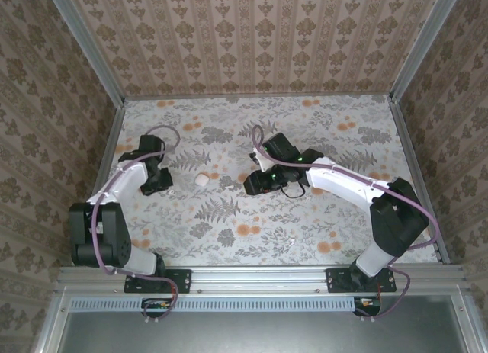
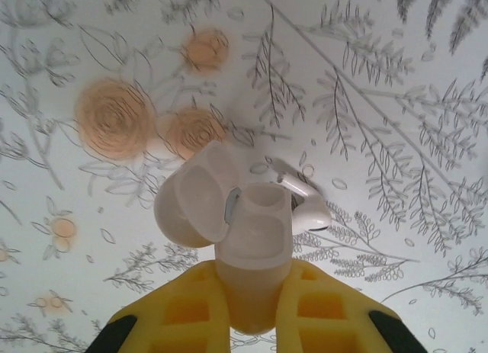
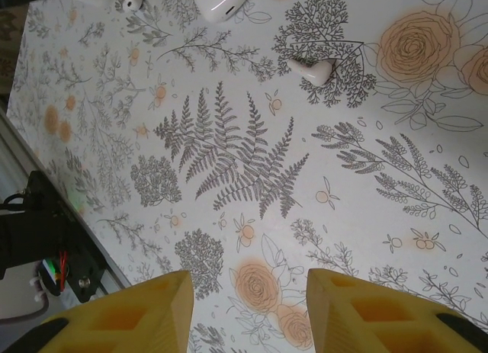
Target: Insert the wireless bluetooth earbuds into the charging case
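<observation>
White case (image 2: 255, 250), yellow fingers (image 2: 183, 315), table (image 1: 305, 231) w/ grey ferns, orange roses.

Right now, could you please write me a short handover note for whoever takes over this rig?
Left pincer: shut on the charging case, whose lid is open.
Right pincer: open and empty, above the table.
First earbud: lying on the table just beyond the case.
Second earbud: lying on the table ahead of the right pincer, near a white rounded lump.
Done: case gripped and open.
Left: pick up both earbuds and insert them.
</observation>
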Robot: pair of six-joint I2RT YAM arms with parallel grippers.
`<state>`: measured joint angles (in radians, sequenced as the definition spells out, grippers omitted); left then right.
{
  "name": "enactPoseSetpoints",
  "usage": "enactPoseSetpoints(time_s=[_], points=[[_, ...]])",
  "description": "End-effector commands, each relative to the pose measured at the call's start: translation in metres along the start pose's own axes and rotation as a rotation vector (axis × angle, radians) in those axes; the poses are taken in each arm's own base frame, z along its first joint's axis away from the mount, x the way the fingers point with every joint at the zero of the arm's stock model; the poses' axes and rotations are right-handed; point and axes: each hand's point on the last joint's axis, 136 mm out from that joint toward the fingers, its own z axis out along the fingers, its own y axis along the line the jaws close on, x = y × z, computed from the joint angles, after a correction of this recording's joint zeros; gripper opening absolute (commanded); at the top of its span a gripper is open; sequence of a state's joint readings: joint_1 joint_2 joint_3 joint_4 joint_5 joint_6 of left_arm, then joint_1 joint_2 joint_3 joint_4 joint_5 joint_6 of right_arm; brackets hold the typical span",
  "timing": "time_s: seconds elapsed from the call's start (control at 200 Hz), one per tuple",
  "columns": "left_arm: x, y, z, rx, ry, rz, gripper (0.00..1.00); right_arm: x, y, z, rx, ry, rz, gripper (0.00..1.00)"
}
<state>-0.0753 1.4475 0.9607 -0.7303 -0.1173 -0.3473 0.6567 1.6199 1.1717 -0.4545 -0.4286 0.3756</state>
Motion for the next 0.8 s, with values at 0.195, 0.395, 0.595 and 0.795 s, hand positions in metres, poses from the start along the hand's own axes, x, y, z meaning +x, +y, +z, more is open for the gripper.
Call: enactPoseSetpoints(time_s=[0.195, 0.395, 0.595, 0.795], points=[[-0.015, 0.036, -0.003, -0.028, 0.019, -0.02, 0.0, -0.002, -0.005, 0.001, 0.009, -0.026, 0.018, 0.44], [-0.002, 0.006, 0.018, 0.102, 0.075, 0.004, 0.0, -0.004, -0.005, 0.008, 0.0, -0.008, 0.025, 0.44], [0.016, -0.034, 0.017, 0.182, 0.13, 0.035, 0.0, -0.005, -0.007, 0.013, 0.003, 0.001, 0.034, 0.44], [0.033, -0.09, -0.005, 0.254, 0.091, 0.118, 0.0, -0.007, -0.009, 0.017, 0.005, -0.003, 0.05, 0.44]])
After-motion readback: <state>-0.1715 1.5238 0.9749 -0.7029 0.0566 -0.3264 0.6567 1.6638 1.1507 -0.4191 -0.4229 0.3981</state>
